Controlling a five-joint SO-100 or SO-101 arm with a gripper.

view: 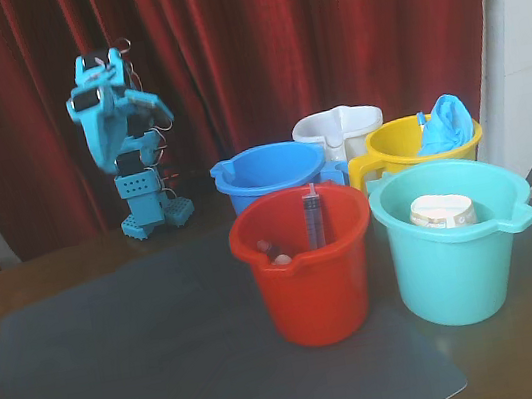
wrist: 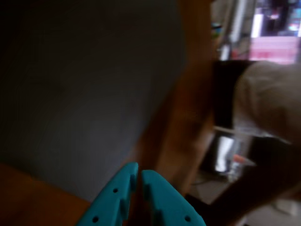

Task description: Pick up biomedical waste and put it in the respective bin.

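Observation:
A syringe (view: pixel 313 214) stands upright inside the red bucket (view: pixel 311 293), with a small pinkish item (view: pixel 280 258) low beside it. My turquoise arm is folded up at the back left of the table, just left of the blue bucket. My gripper (view: pixel 158 107) points down to the right there. In the wrist view my gripper (wrist: pixel 139 170) has its two turquoise fingertips (wrist: pixel 123 181) pressed together, holding nothing. That view is blurred and shows the grey mat (wrist: pixel 84 94) and the brown table edge (wrist: pixel 183 122).
A teal bucket (view: pixel 455 271) holds a white cup (view: pixel 442 211). A yellow bucket (view: pixel 393 139) holds a blue glove (view: pixel 444 125). A blue bucket (view: pixel 267 171) and a white bucket (view: pixel 336 130) stand behind. The grey mat (view: pixel 150 360) covers the table front. Red curtain behind.

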